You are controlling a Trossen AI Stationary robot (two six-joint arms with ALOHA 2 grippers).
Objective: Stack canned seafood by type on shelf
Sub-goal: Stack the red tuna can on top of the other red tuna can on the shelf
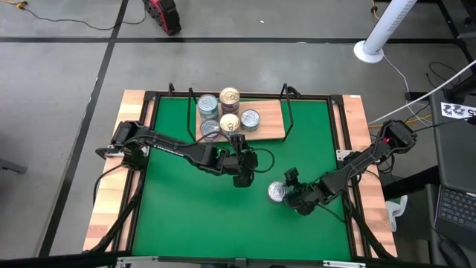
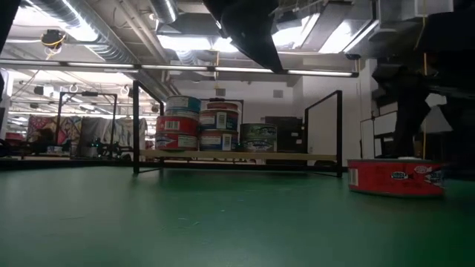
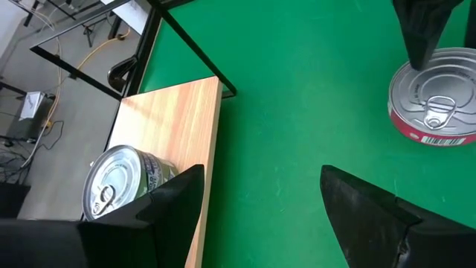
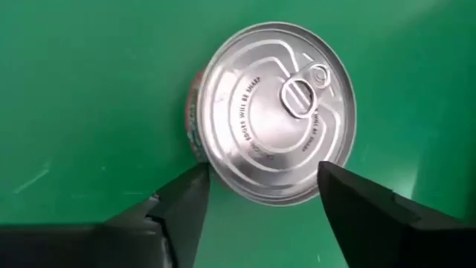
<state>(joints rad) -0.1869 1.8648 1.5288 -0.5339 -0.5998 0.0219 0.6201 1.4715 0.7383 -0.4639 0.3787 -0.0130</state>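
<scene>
The shelf [image 1: 271, 123] is a light-brown board in a black wire frame at the far middle of the green mat. Several tins [image 1: 230, 110] stand on it, some stacked in twos [image 2: 199, 122]. One red-sided tin with a silver pull-tab lid [image 1: 277, 192] [image 4: 271, 112] [image 2: 397, 176] stands alone on the mat. My right gripper [image 1: 287, 193] [image 4: 260, 186] is open above it, one finger on either side of the tin's rim. My left gripper [image 1: 244, 177] [image 3: 260, 186] is open and empty, just near of the shelf's front edge, over bare mat.
Black wire uprights [image 1: 286, 108] rise at the shelf's ends, and a black frame [image 1: 149, 134] borders the mat. Pale wooden planks [image 1: 111, 186] flank the table. A shelf tin [image 3: 119, 182] stands close to my left gripper. Open green mat [image 1: 193, 216] lies toward the near edge.
</scene>
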